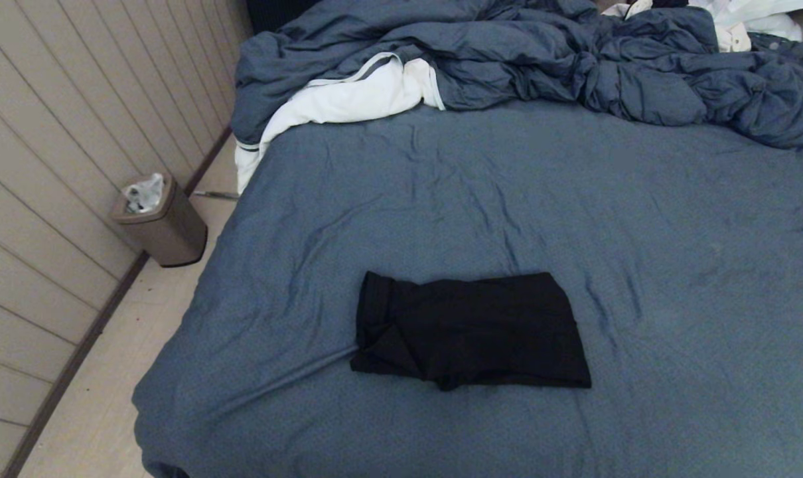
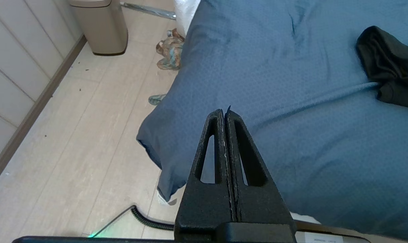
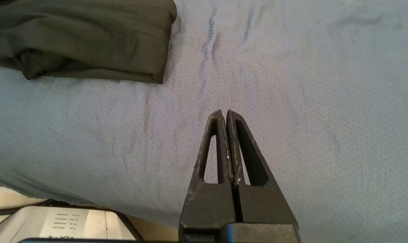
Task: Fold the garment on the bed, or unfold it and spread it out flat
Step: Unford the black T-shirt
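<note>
Left pincer (image 2: 225, 113) pressed closed, empty, above the bed's near-left corner; right pincer (image 3: 224, 113) likewise closed, empty. Folded black cotton T-shirt (image 1: 471, 330) lies ahead, between both, well apart, on wide blue-grey sheeted bed (image 1: 640, 232). Looks folded already, or an unfold start: next, open up and reach its edges.

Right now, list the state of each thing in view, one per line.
garment: folded into a compact rectangle, lying on the bed.
bed: sheet wrinkled.
duvet: bunched at far end.
bin: open, bag inside.
left gripper: fingers shut, empty.
right gripper: fingers shut, empty.
</note>
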You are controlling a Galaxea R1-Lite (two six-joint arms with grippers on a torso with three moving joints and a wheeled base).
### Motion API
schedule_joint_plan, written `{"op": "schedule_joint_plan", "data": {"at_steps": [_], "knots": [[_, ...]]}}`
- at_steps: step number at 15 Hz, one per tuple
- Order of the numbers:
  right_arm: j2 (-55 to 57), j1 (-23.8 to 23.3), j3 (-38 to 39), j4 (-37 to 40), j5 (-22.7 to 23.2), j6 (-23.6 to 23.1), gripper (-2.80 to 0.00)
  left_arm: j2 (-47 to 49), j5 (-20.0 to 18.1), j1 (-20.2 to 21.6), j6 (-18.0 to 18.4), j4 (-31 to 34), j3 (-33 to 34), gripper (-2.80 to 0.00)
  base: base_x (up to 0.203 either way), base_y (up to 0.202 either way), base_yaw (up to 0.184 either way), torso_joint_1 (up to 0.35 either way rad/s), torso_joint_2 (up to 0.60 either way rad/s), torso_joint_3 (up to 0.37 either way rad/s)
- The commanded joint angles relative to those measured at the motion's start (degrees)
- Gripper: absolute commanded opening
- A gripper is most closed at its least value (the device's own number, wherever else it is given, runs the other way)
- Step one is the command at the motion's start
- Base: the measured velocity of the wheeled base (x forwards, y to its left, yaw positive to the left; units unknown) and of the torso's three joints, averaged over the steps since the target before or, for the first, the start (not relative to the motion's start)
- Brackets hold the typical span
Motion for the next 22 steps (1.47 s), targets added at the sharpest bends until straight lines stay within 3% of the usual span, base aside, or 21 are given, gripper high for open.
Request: {"op": "schedule_joint_plan", "data": {"at_steps": [1,12,15,18,22], "knots": [[0.1,0.0,0.0,0.0,0.0,0.0,-2.80,0.1,0.0,0.0,-0.1,0.0,0.0,-2.80,0.000,0.000,0.000,0.000,0.00,0.000],[0.2,0.1,-0.3,0.4,0.6,-1.2,-2.80,0.1,0.0,0.0,-0.1,0.0,0.0,-2.80,0.000,0.000,0.000,0.000,0.00,0.000],[0.4,0.1,-2.0,3.5,0.7,-1.3,-2.80,0.1,0.0,0.0,-0.1,0.0,0.0,-2.80,0.000,0.000,0.000,0.000,0.00,0.000],[8.1,0.1,-14.6,11.4,3.8,-1.4,-2.80,0.1,0.0,0.0,-0.1,0.0,0.0,-2.80,0.000,0.000,0.000,0.000,0.00,0.000],[29.6,0.5,-35.3,13.7,6.6,1.4,-2.80,0.1,0.0,0.0,-0.1,0.0,0.0,-2.80,0.000,0.000,0.000,0.000,0.00,0.000]]}}
